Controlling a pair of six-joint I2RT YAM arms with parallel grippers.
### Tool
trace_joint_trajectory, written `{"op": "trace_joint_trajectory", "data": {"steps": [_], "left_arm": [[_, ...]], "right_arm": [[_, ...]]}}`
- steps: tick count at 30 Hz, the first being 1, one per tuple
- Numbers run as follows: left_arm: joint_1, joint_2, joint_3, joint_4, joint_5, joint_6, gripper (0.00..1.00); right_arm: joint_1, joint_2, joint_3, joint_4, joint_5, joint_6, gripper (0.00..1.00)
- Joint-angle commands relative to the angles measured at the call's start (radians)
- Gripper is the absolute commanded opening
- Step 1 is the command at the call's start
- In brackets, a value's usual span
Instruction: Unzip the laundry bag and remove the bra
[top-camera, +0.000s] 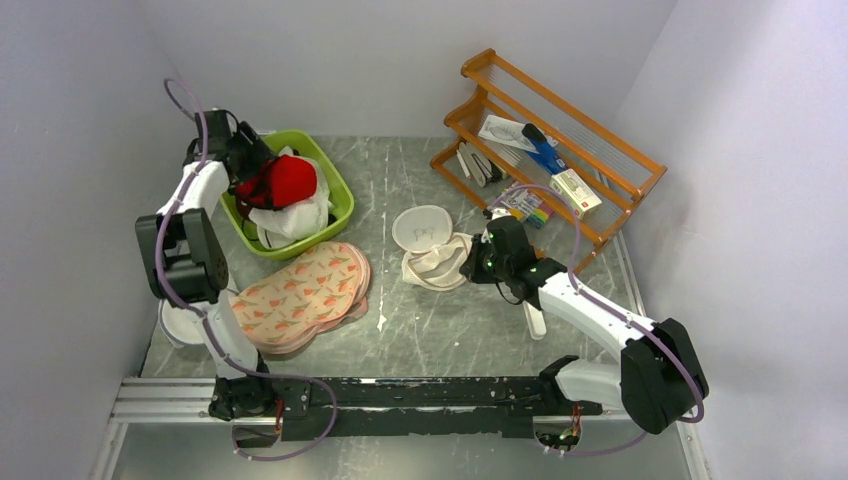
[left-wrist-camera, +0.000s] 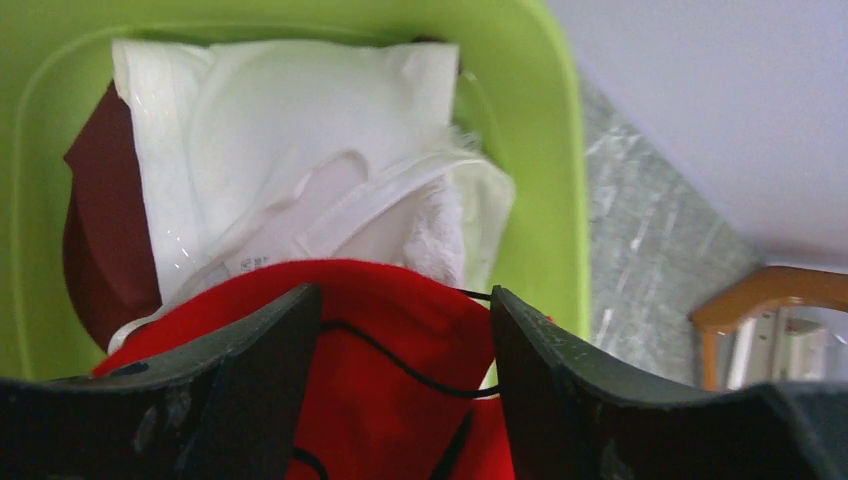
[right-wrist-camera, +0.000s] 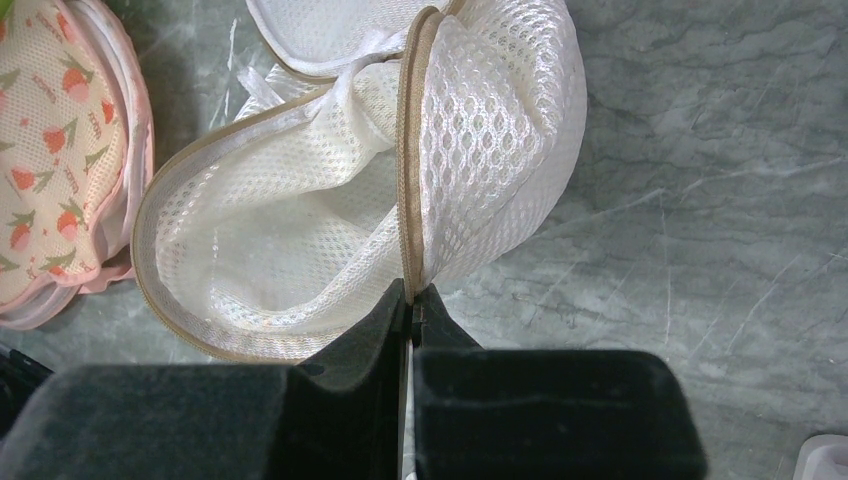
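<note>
The laundry bag lies unzipped mid-table, its white mesh shell gaping and empty in the right wrist view; its round face is folded back. My right gripper is shut on the bag's beige rim. The red bra with thin black straps rests on white garments in the green basket. My left gripper hovers at the basket's left side. In the left wrist view its jaws stand wide apart with the bra lying loose between them.
White garments and a dark red cloth fill the green basket. Peach fruit-printed mesh bags lie in front of it. A wooden rack with small items stands at the back right. A plain white round bag lies at the left edge.
</note>
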Motion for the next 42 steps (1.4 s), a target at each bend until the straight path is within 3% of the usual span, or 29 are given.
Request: {"op": "trace_joint_trajectory", "data": {"steps": [1,10,15,20,25,32,36,42], "left_arm": [[0.011,-0.166,-0.025,0.038,0.029,0.029,0.75],[0.011,-0.331,-0.073,0.029,0.079,0.038,0.82],[-0.010,-0.413,-0.179,0.093,0.235,0.012,0.86],[-0.145,-0.467,-0.270,0.059,0.281,0.064,0.91],[-0.357,-0.502,-0.404,0.122,0.284,0.076,0.91],[-0.571,-0.420,-0.499,0.247,0.269,0.010,0.83],[-0.618,-0.349,-0.505,0.281,0.211,-0.025,0.76],[-0.640,-0.209,-0.490,0.311,0.155,-0.045,0.80]], "right_arm": [[-0.005,-0.007,0.016,0.011,0.012,-0.016,0.00],[-0.004,-0.014,0.022,-0.012,0.039,-0.026,0.00],[-0.004,-0.026,0.029,-0.036,0.081,-0.048,0.00],[-0.004,-0.033,0.040,-0.057,0.123,-0.063,0.00],[-0.005,-0.040,0.039,-0.071,0.145,-0.076,0.00],[-0.004,-0.047,0.030,-0.069,0.143,-0.076,0.00],[-0.005,-0.049,0.032,-0.072,0.141,-0.073,0.00],[-0.004,-0.054,0.032,-0.074,0.133,-0.071,0.00]]}}
